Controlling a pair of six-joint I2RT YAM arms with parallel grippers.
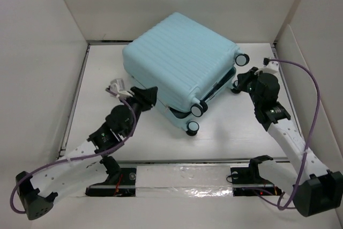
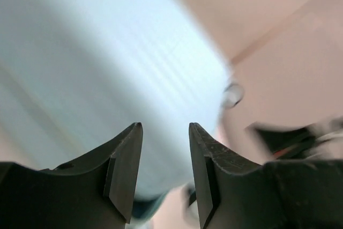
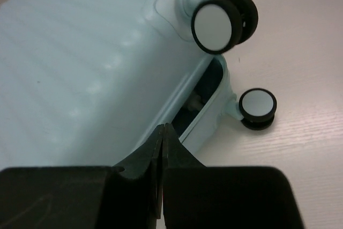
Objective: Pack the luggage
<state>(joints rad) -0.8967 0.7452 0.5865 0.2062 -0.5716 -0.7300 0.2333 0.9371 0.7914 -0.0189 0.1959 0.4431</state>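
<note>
While your right gripper (image 3: 163, 128) sits pinched shut and empty beside the luggage (image 1: 179, 60) seam, your left gripper (image 2: 165, 126) stands part-open, seemingly clasping nothing.

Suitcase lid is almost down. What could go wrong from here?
1. The suitcase is ajar at the wheel end, and something dark shows in the gap; pressing down may pinch it.
2. The right gripper, shut, points at that gap and could wedge in.
3. The left gripper, open beside the ribbed shell, may shove it sideways.
</note>
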